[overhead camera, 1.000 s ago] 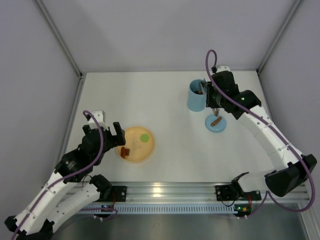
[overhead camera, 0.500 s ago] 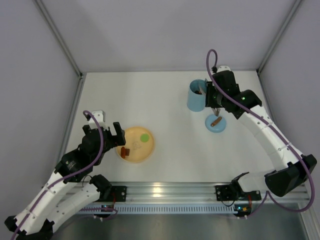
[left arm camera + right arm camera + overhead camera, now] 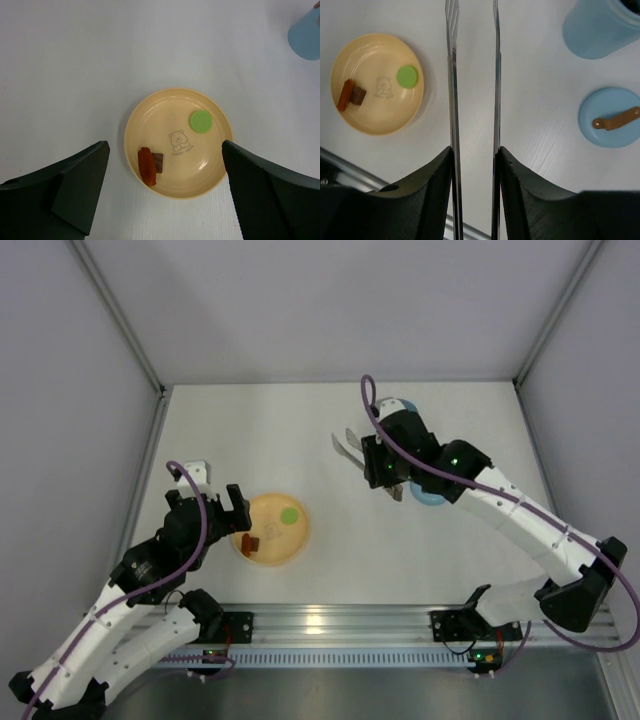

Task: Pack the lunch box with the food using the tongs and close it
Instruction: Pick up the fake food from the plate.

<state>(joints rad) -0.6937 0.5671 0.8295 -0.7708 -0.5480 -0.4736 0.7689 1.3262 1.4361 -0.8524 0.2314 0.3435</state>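
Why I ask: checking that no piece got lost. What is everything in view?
table: 1, white, under everything
plate: 1, yellow-orange, near left of table
green disc: 1, green, on plate
orange piece: 1, orange-red, on plate
brown piece: 1, brown, on plate, against orange piece
lunch box: 1, light blue, far right, lid off
lid: 1, light blue with brown handle, on table beside lunch box
tongs: 1, silver, in right hand, arms apart
left hand: 1, black, open, by plate
right hand: 1, black, shut on tongs
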